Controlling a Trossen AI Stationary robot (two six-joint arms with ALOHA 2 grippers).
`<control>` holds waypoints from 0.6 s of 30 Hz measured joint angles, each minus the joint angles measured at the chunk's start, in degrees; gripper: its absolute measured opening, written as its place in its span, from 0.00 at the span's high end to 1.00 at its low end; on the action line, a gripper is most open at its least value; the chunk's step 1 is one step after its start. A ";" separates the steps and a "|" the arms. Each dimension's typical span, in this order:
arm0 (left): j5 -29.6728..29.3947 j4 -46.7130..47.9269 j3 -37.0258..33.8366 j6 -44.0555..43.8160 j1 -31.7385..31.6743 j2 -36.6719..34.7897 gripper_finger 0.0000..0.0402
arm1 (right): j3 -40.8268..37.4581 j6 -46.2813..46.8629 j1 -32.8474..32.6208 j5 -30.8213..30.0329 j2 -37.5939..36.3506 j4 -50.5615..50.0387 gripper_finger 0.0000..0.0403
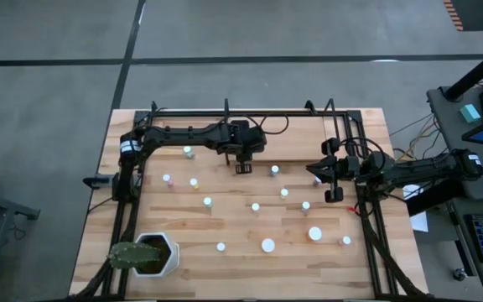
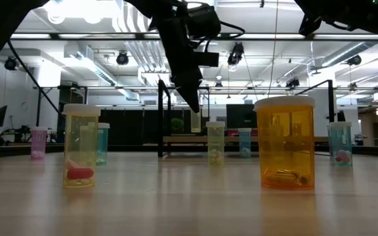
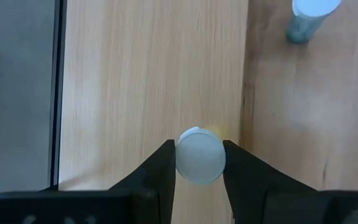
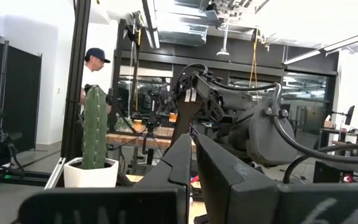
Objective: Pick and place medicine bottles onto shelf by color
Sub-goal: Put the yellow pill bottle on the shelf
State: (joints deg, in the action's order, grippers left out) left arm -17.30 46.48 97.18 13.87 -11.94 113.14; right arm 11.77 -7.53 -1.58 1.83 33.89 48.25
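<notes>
Left wrist view only: white-capped bottle (image 3: 200, 155) seen from above, yellowish body just visible past the cap edge, pinched between the two dark fingers (image 3: 159, 171) of the left gripper (image 3: 199, 163), over the pale shelf board (image 3: 148, 81). High view hides that bottle under the left gripper (image 1: 242, 167), poised above the shelf's (image 1: 292, 149) front edge. Low view gives body colours most clearly: orange bottle (image 2: 285, 142) and yellowish bottle (image 2: 80, 145) nearest the camera.

Around the left gripper: teal bottle (image 3: 308, 18) ahead and to one side on the darker tabletop (image 3: 309, 112); other bottles scattered well apart. Black shelf bar (image 3: 59, 87) along the board's far side. Potted cactus (image 1: 145, 256) at the table's near corner.

Left jaws partly closed, clamped on the cap. Right gripper (image 1: 334, 195) fully closed, empty, waiting above the table's right side.
</notes>
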 joint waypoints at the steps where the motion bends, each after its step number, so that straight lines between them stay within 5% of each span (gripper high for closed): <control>1: 0.02 0.05 -0.06 -0.02 -0.02 0.02 0.77 | 0.00 0.00 0.00 0.00 0.00 -0.01 0.96; 18: 0.15 -1.02 -0.33 -4.35 -0.11 0.06 0.77 | 0.00 0.00 -0.01 0.02 0.00 0.00 0.96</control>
State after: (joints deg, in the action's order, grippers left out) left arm -17.15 45.46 96.85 9.52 -12.06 113.21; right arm 11.77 -7.53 -1.59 1.85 33.89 48.25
